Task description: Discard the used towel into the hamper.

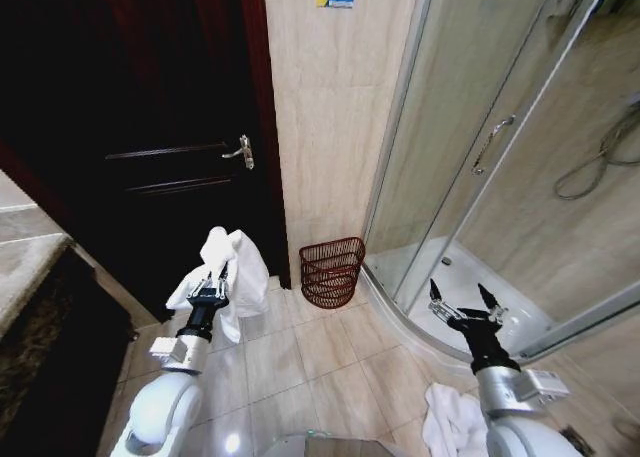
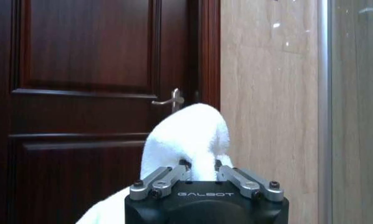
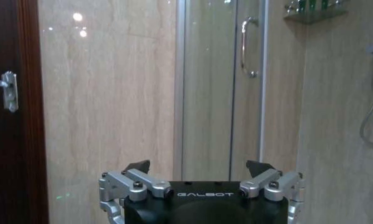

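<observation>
From the head camera, the hamper (image 1: pixel 332 270) stands on the tiled floor (image 1: pixel 310 357) against the beige wall, between the dark door (image 1: pixel 150 127) and the glass shower enclosure (image 1: pixel 500 177). It serves as the landmark here. The left gripper (image 1: pixel 211 288) is raised to the door side of the hamper, well apart from it and higher than its rim, jaws clamped on the white towel (image 1: pixel 238 267). The cloth drapes down around the jaws, so holding it high likely keeps the loose ends off the floor and lets it clear the rim when carried across. The right gripper (image 1: pixel 466 304) hangs on the shower side of the hamper, jaws spread wide and holding nothing; I judge it parked out of the way. A second heap of white cloth (image 1: pixel 452 422) lies on the floor, nearer the robot than the hamper.

In the left wrist view, the left gripper (image 2: pixel 200 170) pinches a fold of the towel (image 2: pixel 189 135), which bulges up above the jaws in front of the door and its handle (image 2: pixel 171 100). The pinch sits on a bunched ridge, which seems a firm hold for soft cloth.

In the right wrist view, the right gripper (image 3: pixel 199 170) points at the wall and the shower door handle (image 3: pixel 249 46), jaws apart and empty.
</observation>
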Controlling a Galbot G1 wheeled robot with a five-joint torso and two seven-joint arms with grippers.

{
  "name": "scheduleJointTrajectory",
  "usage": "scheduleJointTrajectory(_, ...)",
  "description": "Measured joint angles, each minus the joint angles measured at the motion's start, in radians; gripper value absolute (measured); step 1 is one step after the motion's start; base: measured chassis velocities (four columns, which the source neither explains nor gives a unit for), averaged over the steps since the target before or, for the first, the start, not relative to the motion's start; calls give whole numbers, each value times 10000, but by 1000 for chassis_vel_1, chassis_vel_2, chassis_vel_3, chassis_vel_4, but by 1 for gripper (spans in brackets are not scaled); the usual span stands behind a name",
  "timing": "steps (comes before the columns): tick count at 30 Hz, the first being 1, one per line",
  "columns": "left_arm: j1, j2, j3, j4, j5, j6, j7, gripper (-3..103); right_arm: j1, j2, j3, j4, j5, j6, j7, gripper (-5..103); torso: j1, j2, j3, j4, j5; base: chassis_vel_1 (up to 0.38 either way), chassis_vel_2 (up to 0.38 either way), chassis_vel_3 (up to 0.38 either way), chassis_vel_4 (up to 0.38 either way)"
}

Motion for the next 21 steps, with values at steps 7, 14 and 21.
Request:
scheduleJointTrajectory(7, -15, -100, 95, 291, 72, -152, 111, 12, 14, 11, 4, -110, -29, 11, -27, 100, -140, -304, -163, 0, 0, 0, 0, 0, 0)
scheduleJointTrajectory(14, -79, -81, 131, 391, 98, -188, 161, 12, -29, 54, 41, -214, -31, 131, -27, 100, -280, -623, -341, 0, 0, 0, 0, 0, 0)
scheduleJointTrajectory(21, -45, -85, 124, 420, 101, -250, 207, 12, -97, 12, 65, -274, -67, 150, -25, 100, -419, -943, -525, 0, 0, 0, 0, 0, 0)
